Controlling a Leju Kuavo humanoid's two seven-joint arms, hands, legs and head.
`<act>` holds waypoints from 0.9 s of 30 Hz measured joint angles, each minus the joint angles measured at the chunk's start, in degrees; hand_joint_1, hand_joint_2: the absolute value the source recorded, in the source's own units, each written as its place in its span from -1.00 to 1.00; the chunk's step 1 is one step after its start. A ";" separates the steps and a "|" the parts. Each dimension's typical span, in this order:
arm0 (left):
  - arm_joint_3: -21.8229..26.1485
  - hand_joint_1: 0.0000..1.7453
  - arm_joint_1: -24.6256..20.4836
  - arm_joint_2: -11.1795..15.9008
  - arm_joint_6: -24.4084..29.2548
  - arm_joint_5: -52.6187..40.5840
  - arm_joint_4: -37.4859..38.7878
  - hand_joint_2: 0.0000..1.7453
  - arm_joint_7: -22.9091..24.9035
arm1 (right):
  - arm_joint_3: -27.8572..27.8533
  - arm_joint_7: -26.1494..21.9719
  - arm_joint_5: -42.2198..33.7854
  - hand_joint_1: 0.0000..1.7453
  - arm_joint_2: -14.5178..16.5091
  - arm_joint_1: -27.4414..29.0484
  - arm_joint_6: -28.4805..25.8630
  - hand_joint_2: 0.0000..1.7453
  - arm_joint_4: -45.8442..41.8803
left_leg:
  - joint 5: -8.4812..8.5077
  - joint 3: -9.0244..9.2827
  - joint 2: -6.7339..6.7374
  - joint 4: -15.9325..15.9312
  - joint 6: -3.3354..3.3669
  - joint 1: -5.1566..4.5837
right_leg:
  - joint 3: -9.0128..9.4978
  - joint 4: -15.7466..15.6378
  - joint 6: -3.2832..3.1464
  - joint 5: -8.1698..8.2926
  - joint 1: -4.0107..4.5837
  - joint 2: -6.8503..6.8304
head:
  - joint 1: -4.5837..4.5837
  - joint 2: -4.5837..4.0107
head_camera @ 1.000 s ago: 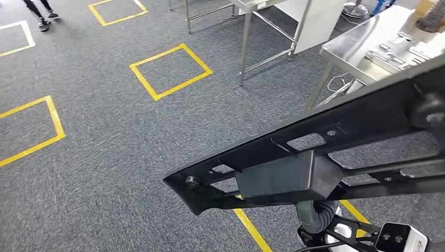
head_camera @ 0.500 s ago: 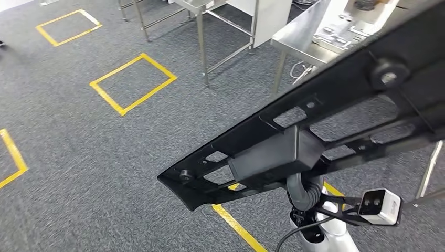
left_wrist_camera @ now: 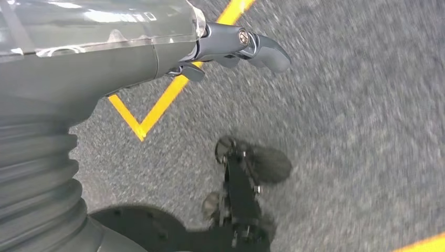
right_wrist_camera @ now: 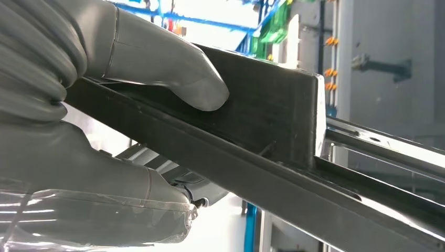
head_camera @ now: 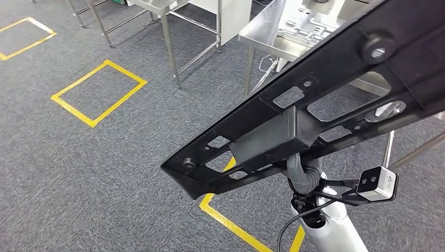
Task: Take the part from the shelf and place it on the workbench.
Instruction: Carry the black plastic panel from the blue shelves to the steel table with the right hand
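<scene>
While the left hand hangs empty, the right hand grips the black part.

The long part looks like matt black plastic, smooth on its flat box section. The right hand gripping it is smooth grey plastic with a ribbed cover; the left hand has the same finish, possibly under clear film. The workbench is brushed, shiny steel. The carpet is rough grey pile, crossed by glossy yellow tape.
</scene>
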 joint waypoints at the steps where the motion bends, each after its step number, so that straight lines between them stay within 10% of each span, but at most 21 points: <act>1: 0.00 -1.00 -0.03 0.01 -0.05 -0.01 0.00 1.00 0.00 | 0.02 -0.07 -0.06 1.00 -0.21 -0.02 -0.15 1.00 0.05 | -0.30 0.09 0.55 0.25 -0.33 -0.04 | 2.15 -4.10 -0.04 1.54 0.08 -1.25 | 0.02 0.00; 3: 0.00 -1.00 -0.08 0.03 -0.09 -0.02 0.00 1.00 0.00 | 0.10 -0.34 -0.21 1.00 -0.51 0.00 -0.39 1.00 0.17 | -0.91 0.24 1.53 0.77 -1.12 -0.28 | 4.60 -9.07 -0.54 3.01 0.36 -2.66 | -0.02 0.00; 6: 0.00 -1.00 -0.31 0.05 0.03 0.01 0.00 1.00 0.06 | 0.16 -0.93 -0.42 1.00 -0.93 0.12 -0.50 1.00 0.39 | -1.42 0.68 2.71 0.86 -2.22 -0.28 | 4.51 -9.46 -1.66 2.99 0.58 -1.20 | -0.08 0.00; 10: 0.00 -1.00 -0.29 0.01 0.13 0.01 0.02 1.00 0.36 | 0.37 -1.46 -0.37 1.00 -1.15 0.19 -0.49 1.00 0.69 | -6.89 -2.91 -2.02 9.65 -2.90 0.13 | 4.65 -9.81 -3.03 3.29 0.28 1.17 | -0.43 0.00; 13: 0.00 -1.00 0.01 -0.02 0.13 0.01 0.02 1.00 0.83 | 0.79 -1.84 0.03 1.00 -1.16 0.38 -0.49 1.00 1.40 | -9.13 -7.44 -3.18 18.02 -2.71 0.09 | 4.62 -9.75 -3.26 3.32 0.66 3.45 | -0.51 0.00; 17: -0.01 -1.00 0.00 0.03 -0.13 -0.10 0.02 1.00 1.03 | 1.07 -1.99 0.34 1.00 -1.15 0.38 -0.52 1.00 2.12 | -1.62 -2.56 -6.61 5.37 -1.28 0.02 | 4.75 -9.61 -3.04 3.37 0.86 6.51 | -0.47 0.00; 19: -0.05 -1.00 0.00 0.09 -0.91 -0.51 0.02 1.00 1.10 | 1.14 -2.02 0.48 1.00 -1.15 0.38 -0.54 1.00 2.42 | -0.72 -1.05 -8.28 1.76 -0.78 -0.14 | 4.46 -9.58 -2.37 3.53 0.66 7.80 | -0.45 0.00; 21: -0.15 -1.00 -0.10 0.05 -1.79 -0.96 0.03 1.00 1.11 | 1.17 -2.04 0.64 1.00 -1.15 0.48 -0.56 1.00 2.63 | -0.58 -0.68 -7.19 1.23 -0.43 -0.19 | 4.21 -9.73 -1.45 3.74 0.41 8.94 | -0.46 0.00; 24: -0.38 -1.00 -0.17 -0.09 -2.42 -1.21 0.04 1.00 1.04 | 1.17 -2.06 0.94 1.00 -1.15 0.45 -0.58 1.00 2.78 | 0.09 -0.05 -4.88 0.00 0.56 0.08 | 2.31 -6.01 -0.82 1.35 0.68 5.25 | -0.08 0.00; 27: -0.43 -1.00 0.08 -0.09 -2.69 -1.26 0.04 1.00 1.02 | 1.17 -2.06 1.14 1.00 -1.15 0.52 -0.61 1.00 3.14 | 0.02 -0.06 -2.46 -0.04 0.87 -0.21 | -3.03 4.78 -0.33 -3.56 0.47 1.57 | 0.26 0.00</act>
